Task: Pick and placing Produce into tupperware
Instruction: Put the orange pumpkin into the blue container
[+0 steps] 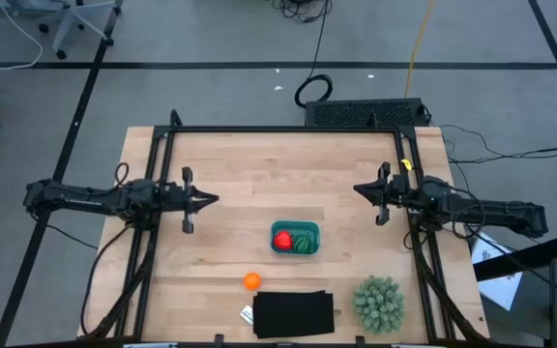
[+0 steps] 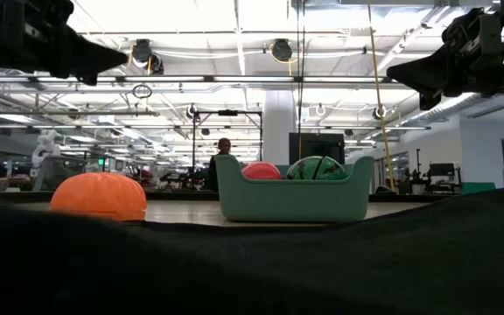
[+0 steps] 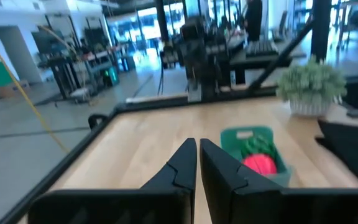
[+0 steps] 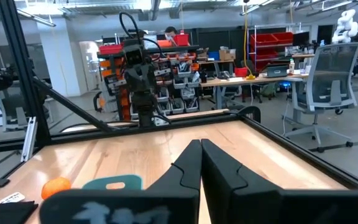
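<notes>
The teal tupperware (image 1: 295,238) stands on the wooden table near its middle and holds the red fruit (image 1: 282,240) and the dark green one (image 1: 304,244). The orange fruit (image 1: 250,280) rests on the table, nearer the front edge. In the low view the orange fruit (image 2: 100,195) sits left of the tupperware (image 2: 291,199). My left gripper (image 1: 215,200) is shut, held in the air at the table's left side. My right gripper (image 1: 358,188) is shut, held in the air at the right side. Both carry nothing.
A black flat rectangle (image 1: 294,314) lies at the front edge, with a small white tag (image 1: 247,314) beside it. A pale-green spiky plant ball (image 1: 378,303) stands at the front right. A black frame (image 1: 288,130) runs along the table's far and side edges.
</notes>
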Controlling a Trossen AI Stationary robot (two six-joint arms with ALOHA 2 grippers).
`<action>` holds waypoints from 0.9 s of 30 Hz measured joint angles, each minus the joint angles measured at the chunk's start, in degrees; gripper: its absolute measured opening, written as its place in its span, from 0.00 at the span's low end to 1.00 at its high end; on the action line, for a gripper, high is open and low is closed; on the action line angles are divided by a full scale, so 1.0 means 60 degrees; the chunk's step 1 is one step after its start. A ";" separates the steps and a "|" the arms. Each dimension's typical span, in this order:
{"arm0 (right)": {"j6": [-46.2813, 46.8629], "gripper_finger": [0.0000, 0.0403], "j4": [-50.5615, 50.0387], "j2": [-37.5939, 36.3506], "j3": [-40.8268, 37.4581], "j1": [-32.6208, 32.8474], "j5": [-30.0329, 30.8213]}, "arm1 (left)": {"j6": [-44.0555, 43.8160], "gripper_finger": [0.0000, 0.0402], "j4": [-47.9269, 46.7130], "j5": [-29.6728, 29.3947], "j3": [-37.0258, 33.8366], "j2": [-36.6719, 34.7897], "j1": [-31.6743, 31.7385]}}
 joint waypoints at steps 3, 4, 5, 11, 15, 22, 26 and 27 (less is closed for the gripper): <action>0.0000 0.00 -0.0008 0.0000 -0.0004 0.0000 0.0000 | 0.0029 0.06 0.0034 0.0017 0.0128 0.0001 0.0000; 0.0004 0.00 -0.0028 0.0000 -0.0004 0.0000 0.0000 | 0.0024 0.06 -0.0047 0.0017 0.0237 0.0036 -0.0003; 0.0004 0.00 -0.0058 0.0000 -0.0004 0.0000 0.0000 | -0.0002 0.06 -0.0115 0.0017 0.0372 0.0102 -0.0020; 0.0004 0.00 -0.0281 0.0000 -0.0011 0.0000 0.0000 | -0.0014 0.06 -0.0917 0.0017 0.1539 0.1039 -0.0294; 0.0001 0.00 -0.0443 0.0004 -0.0011 -0.0002 -0.0001 | -0.0293 0.06 -0.2100 0.0023 0.2575 0.2020 -0.0537; -0.0011 0.00 -0.0454 0.0004 -0.0015 0.0000 0.0000 | -0.0432 0.06 -0.2965 0.0024 0.4086 0.3851 -0.1088; 0.0004 0.00 -0.0488 0.0002 -0.0018 -0.0002 -0.0004 | -0.0258 0.06 -0.3503 0.0081 0.4769 0.4609 -0.1411; 0.0005 0.00 -0.0495 0.0000 -0.0018 -0.0001 -0.0004 | -0.0241 0.06 -0.3549 0.0228 0.4906 0.4729 -0.1494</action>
